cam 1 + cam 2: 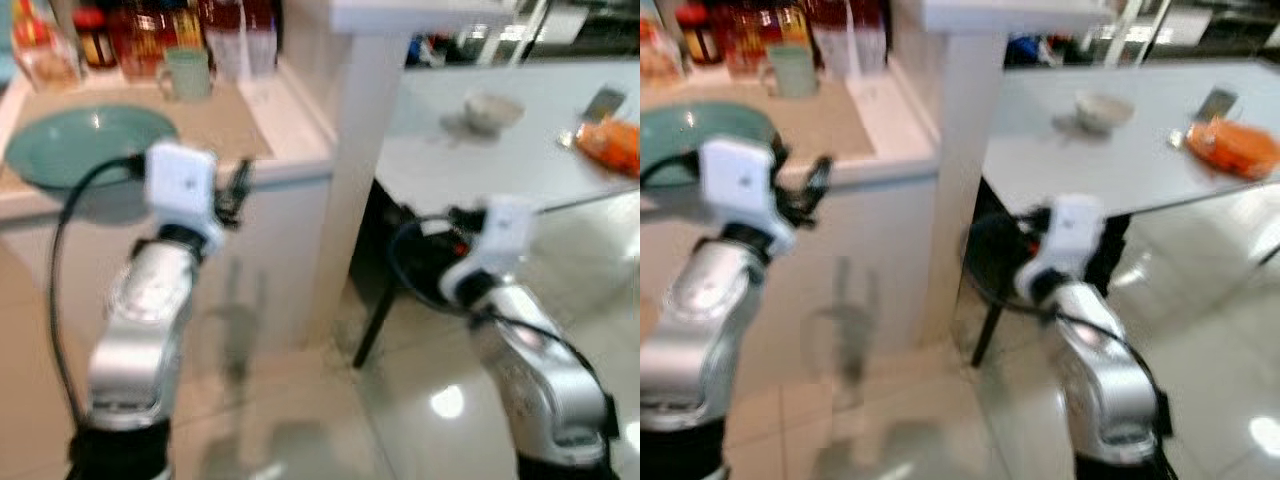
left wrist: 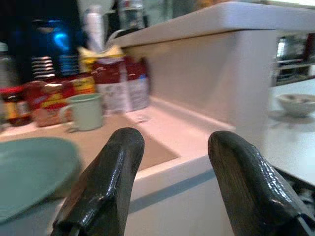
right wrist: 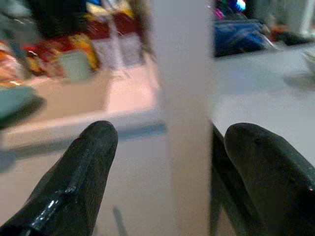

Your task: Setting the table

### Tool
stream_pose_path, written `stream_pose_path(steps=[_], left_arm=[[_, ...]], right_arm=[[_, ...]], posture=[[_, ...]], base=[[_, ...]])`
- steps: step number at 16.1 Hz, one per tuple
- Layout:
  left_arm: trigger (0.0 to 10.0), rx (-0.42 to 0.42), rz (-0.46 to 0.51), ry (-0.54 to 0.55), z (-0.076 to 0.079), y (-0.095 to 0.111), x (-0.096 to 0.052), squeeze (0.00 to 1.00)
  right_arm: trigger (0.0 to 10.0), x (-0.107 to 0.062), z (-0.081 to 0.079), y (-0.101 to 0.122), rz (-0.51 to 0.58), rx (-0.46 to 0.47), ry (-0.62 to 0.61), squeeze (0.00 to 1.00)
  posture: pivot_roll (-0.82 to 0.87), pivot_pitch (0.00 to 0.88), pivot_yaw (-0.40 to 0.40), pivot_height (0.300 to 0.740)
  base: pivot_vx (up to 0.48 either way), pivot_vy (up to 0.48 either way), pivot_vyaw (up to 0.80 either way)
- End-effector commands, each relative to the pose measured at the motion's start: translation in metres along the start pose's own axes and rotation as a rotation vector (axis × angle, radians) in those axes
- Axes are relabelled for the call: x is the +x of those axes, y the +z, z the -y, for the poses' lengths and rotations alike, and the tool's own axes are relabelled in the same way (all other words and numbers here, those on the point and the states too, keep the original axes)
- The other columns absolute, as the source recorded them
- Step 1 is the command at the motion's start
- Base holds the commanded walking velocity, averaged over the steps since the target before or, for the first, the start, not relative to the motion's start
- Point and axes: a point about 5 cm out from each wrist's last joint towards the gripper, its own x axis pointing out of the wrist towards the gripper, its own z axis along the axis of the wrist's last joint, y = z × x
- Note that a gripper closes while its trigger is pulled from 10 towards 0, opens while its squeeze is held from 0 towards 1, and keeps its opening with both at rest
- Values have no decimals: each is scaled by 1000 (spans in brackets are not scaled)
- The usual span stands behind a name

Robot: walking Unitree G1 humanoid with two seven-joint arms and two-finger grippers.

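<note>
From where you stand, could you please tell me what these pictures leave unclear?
- Packets behind the mug: labels blurred, left wrist view.
- Green plate: near rim hidden by the left arm, left eye view.
- Small bowl on the table: contents too blurred.
- Orange item: too blurred to identify.

a white counter with a beige top runs across ten o'clock, ending at a white pillar near twelve o'clock. a pale grey table spreads toward two o'clock, with a dark chair tucked under its near edge. the glossy tiled floor at five o'clock throws back bright spots of light.
</note>
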Motion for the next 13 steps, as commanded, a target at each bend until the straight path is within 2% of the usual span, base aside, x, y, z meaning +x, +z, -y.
stream_pose_path(steps=[1, 6, 7, 9, 12, 13], left_arm=[[10000, -6, 3, -19, 7, 2, -1, 0], [10000, -3, 0, -17, 6, 1, -2, 0], [10000, 12, 6, 2, 1, 5, -5, 0], [10000, 55, 28, 24, -6, 13, -10, 0], [10000, 76, 33, 35, -10, 17, -13, 0], [10000, 83, 35, 40, -12, 18, -15, 0]], right_arm=[[10000, 0, 6, 1, -12, -5, -5, 0], [10000, 1, 5, 1, -12, -10, 8, 0], [10000, 5, -2, 3, -8, -13, 76, 0], [10000, 11, -15, 4, -17, -3, 199, 0], [10000, 12, -22, 3, -33, 9, 263, 0], [10000, 11, -27, 2, -40, 12, 304, 0]], posture=[[100, 0, -89, 740], [101, 0, -90, 740], [133, 0, -115, 740], [133, 0, -115, 740], [133, 0, -115, 740], [162, 0, -138, 740]], base=[[356, 0, 569], [360, 0, 800], [360, 0, 800], [360, 0, 800], [360, 0, 800], [364, 0, 800]])
